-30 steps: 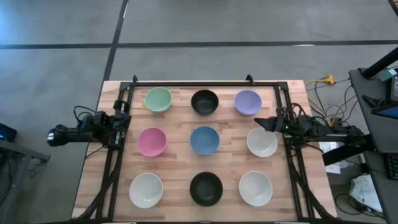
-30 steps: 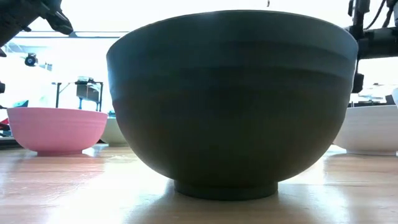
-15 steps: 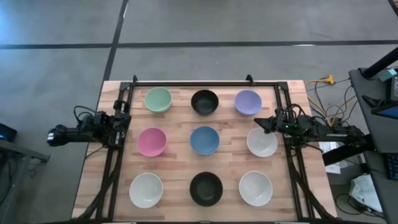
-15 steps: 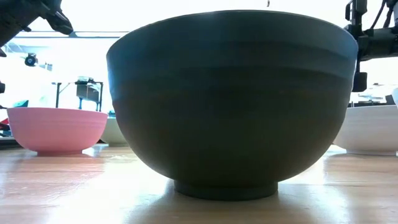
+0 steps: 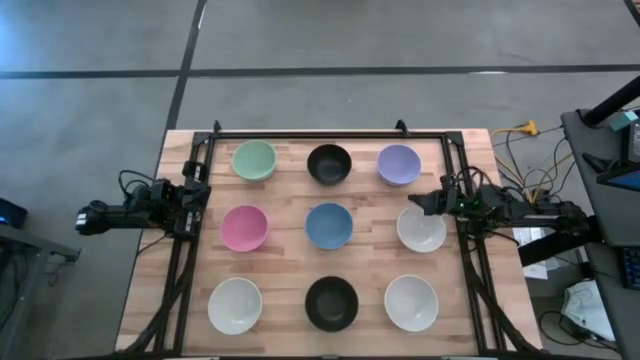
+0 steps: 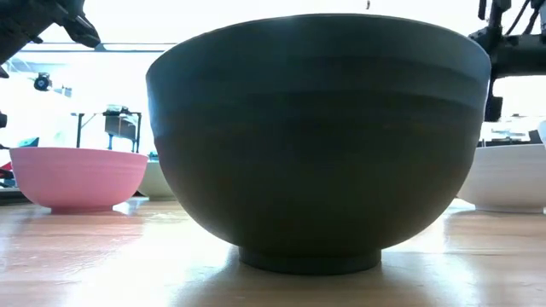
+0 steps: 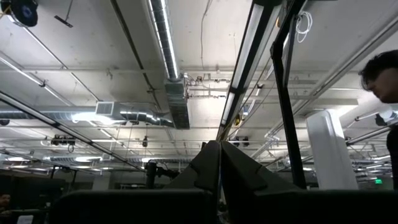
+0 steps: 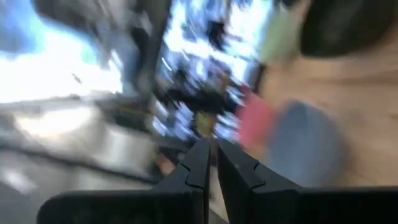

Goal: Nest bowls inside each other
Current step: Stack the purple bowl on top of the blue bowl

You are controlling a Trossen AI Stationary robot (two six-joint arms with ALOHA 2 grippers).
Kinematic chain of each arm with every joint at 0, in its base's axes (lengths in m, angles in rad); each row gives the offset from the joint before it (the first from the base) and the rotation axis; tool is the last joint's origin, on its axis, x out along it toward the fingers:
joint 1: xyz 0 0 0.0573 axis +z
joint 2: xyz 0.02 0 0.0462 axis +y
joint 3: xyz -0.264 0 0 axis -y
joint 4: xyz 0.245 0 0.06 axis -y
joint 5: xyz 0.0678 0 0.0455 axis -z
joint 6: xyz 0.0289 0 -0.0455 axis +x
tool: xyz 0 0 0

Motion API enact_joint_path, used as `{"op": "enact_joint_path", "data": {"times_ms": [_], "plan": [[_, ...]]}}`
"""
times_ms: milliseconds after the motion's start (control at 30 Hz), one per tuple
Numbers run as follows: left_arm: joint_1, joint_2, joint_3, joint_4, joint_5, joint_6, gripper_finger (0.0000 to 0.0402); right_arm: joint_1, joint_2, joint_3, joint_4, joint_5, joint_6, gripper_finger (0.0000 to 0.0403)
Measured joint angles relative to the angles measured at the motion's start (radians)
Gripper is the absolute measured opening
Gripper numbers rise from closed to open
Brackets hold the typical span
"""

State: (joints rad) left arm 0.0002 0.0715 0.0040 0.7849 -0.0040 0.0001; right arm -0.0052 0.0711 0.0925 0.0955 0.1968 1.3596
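So, stage: I judge this the very start; none of the nine bowls sits inside another yet.
Layout: on the table (image 5: 290,240) I see three rows of three, all apart from one another.
Far row: mint green bowl (image 5: 254,160), black bowl (image 5: 329,164), lavender bowl (image 5: 399,164).
Middle row: pink bowl (image 5: 244,227), blue bowl (image 5: 329,225), white bowl (image 5: 421,229).
Near row: second white bowl (image 5: 235,305), second black bowl (image 5: 331,303), third white bowl (image 5: 411,302).
Right gripper (image 5: 423,203): it hangs over the table's right edge, just beside the far rim of the middle-row white bowl, touching nothing; in my right wrist view the two fingers lie pressed together, with nothing between them.
Left gripper (image 5: 197,195): parked at the left edge near the pink bowl, pointed up at the ceiling in its wrist view, fingers closed together and empty.
Low view: the near black bowl fills most of it, so I get little help there; the pink bowl shows to one side.
Next move, as I read it: the right fingers must part, come down over the middle-row white bowl's rim and pinch the wall, one finger inside and one outside.
Care needed: a smooth wall may slip, so I would want a firm, square pinch before lifting it toward a neighbour.
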Motion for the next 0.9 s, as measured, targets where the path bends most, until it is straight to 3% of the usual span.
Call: {"op": "enact_joint_path", "data": {"times_ms": [100, 200, 300, 400, 667, 900], "plan": [[0.000, 0.000, 0.000, 0.000, 0.000, 0.000, 0.0000, 0.000, 0.042, -0.001, 0.372, 0.045, -0.009, 0.0022], [0.000, 0.000, 0.000, 0.000, 0.000, 0.000, 0.0000, 0.000, 0.131, 0.006, 0.781, 0.045, -0.294, 0.0022], [0.000, 0.000, 0.000, 0.000, 0.000, 0.000, 0.0000, 0.000, 0.208, 0.057, 0.941, 0.017, -0.616, 0.0022], [0.000, 0.000, 0.000, 0.000, 0.000, 0.000, 0.0000, 0.001, 0.271, 0.152, 0.835, -0.071, -0.825, 0.0022], [0.000, 0.000, 0.000, 0.000, 0.000, 0.000, 0.0000, 0.000, 0.586, 0.431, 0.162, -0.034, -0.908, 0.0022], [0.000, 0.000, 0.000, 0.000, 0.000, 0.000, 0.0000, 0.003, 0.882, 0.676, 0.061, -0.038, -0.909, 0.0022]]}}
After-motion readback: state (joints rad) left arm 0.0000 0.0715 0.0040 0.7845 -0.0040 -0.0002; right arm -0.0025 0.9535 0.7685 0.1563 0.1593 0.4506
